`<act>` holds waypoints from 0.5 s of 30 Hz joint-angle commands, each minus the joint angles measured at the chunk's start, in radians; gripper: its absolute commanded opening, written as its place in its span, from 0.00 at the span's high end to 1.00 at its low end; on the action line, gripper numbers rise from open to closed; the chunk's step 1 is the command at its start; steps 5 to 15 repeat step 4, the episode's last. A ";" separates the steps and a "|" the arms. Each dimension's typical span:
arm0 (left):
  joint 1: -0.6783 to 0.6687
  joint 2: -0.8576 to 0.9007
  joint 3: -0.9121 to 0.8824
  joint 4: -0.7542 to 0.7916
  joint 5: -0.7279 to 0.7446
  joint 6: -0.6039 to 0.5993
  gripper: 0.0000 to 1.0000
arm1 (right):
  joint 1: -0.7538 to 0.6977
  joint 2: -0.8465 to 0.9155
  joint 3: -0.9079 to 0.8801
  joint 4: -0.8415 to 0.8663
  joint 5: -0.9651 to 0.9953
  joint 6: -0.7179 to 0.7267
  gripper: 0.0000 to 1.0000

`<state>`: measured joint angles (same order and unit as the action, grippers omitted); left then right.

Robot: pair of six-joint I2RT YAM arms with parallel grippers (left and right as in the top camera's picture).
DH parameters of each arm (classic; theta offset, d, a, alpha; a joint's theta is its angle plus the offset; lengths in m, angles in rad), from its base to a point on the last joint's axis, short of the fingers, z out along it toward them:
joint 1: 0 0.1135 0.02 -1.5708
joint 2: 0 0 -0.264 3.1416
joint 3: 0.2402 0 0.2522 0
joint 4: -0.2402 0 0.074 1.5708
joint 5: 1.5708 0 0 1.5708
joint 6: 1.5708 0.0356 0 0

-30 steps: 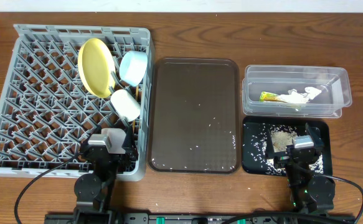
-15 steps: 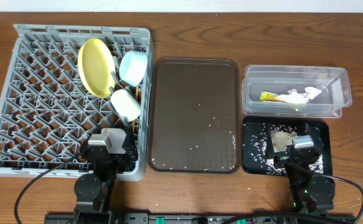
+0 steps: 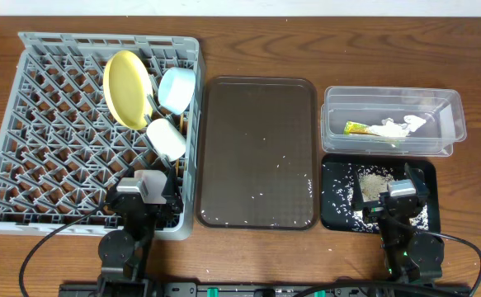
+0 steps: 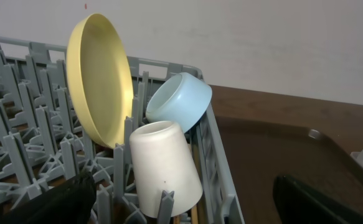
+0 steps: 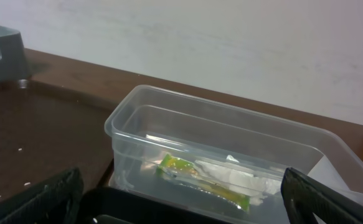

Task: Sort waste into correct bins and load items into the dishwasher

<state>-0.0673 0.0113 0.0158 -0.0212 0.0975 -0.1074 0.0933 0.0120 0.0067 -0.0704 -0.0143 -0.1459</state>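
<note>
While both arms sit at the near edge of the table, I see the left gripper spread wide and holding nothing, its dark fingers low at either side of the wrist view. It hangs over the near right corner of the grey dish rack. In the rack's far right part, the yellow plate stands on edge between the pegs. The light blue cup lies tipped on its side just right of it. The white cup rests mouth down nearer to me, against the rack's right wall.

My right gripper is likewise spread wide and empty, over the near part of the black tray. Pale crumbs lie in that tray, heaped at its far middle and scattered around. Just beyond it, the clear tub holds the yellow-green wrapper and the crumpled white tissue, touching each other. Between rack and bins lies the brown serving tray, with a few loose grains on it.
</note>
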 commanded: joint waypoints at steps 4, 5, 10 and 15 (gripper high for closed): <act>0.003 -0.006 -0.012 -0.042 0.006 0.009 0.09 | -0.016 -0.006 -0.001 -0.005 0.006 0.011 0.01; 0.003 -0.006 -0.012 -0.042 0.006 0.009 0.09 | -0.016 -0.006 -0.001 -0.005 0.006 0.011 0.01; 0.003 -0.006 -0.012 -0.042 0.006 0.009 0.09 | -0.016 -0.006 -0.001 -0.005 0.006 0.011 0.01; 0.003 -0.006 -0.012 -0.042 0.006 0.009 0.09 | -0.016 -0.006 -0.001 -0.005 0.006 0.011 0.01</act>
